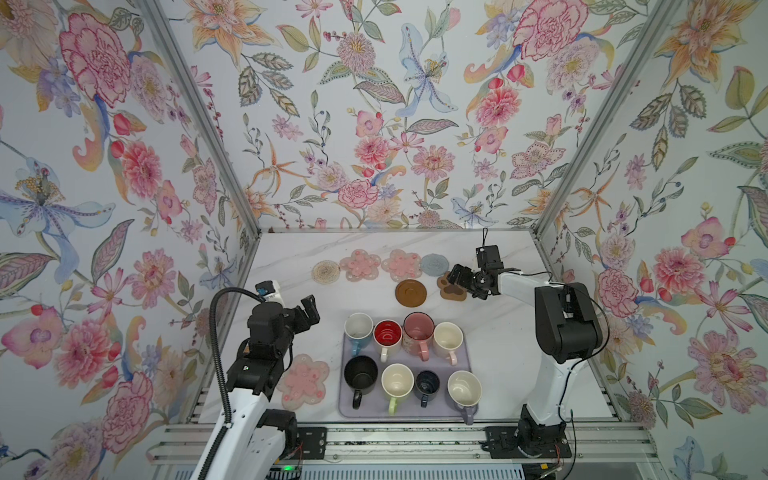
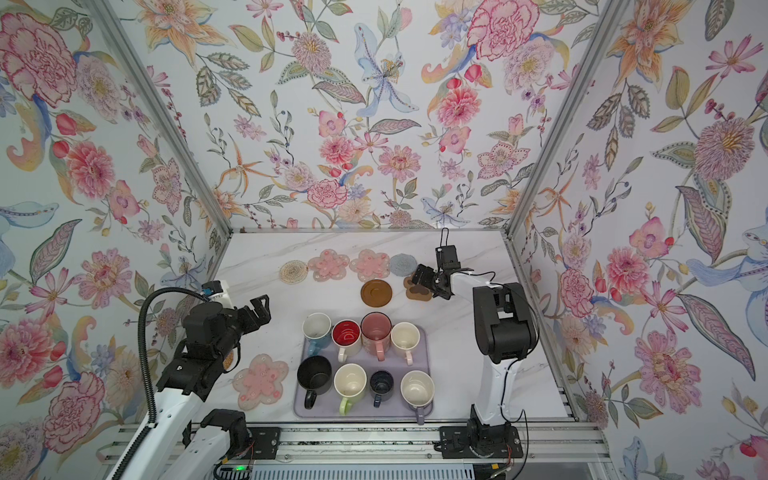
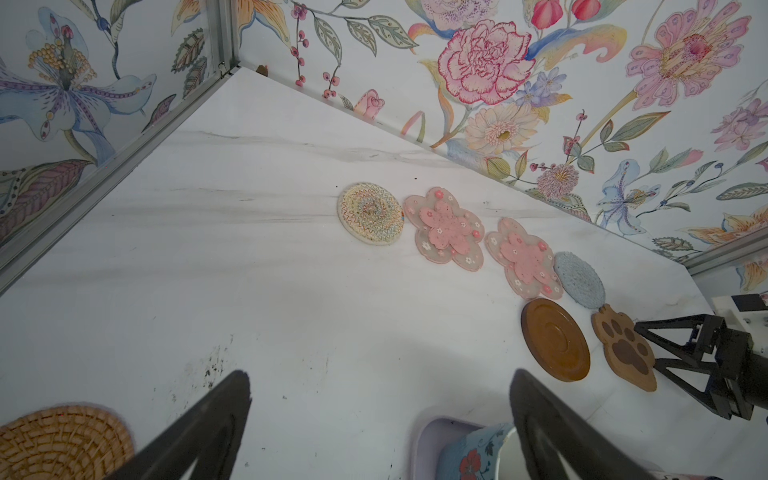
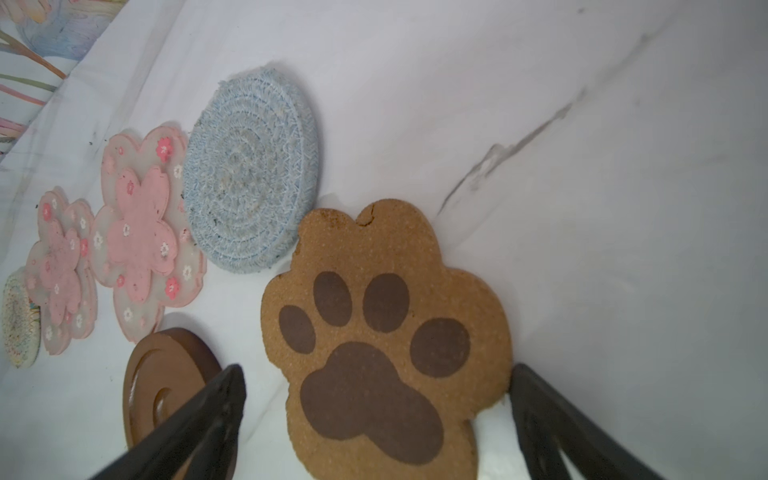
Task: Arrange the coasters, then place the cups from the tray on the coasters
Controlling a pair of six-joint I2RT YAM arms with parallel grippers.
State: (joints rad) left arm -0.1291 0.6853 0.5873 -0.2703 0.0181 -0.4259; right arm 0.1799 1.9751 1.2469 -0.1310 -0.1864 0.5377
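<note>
Several coasters lie at the back: a beige woven round point(image 1: 326, 271), two pink flowers point(image 1: 360, 264) point(image 1: 401, 264), a grey-blue round point(image 1: 434, 264), a brown disc point(image 1: 410, 292) and a paw-print point(image 4: 386, 332). A third pink flower point(image 1: 303, 380) lies left of the lavender tray point(image 1: 374, 413). A tan woven round point(image 3: 58, 442) shows in the left wrist view. Several cups stand on the tray, among them light blue point(image 1: 358, 326), black point(image 1: 360, 372) and lavender point(image 1: 464, 388). My right gripper point(image 4: 376, 370) is open, low over the paw-print, one finger on either side. My left gripper point(image 3: 380, 378) hangs open and empty left of the tray.
Floral walls with metal posts close the marble table point(image 1: 498, 365) on three sides. An aluminium rail point(image 1: 395, 446) carrying both arm bases runs along the front edge. The right arm's elbow point(image 1: 565, 320) stands tall beside the tray's right side.
</note>
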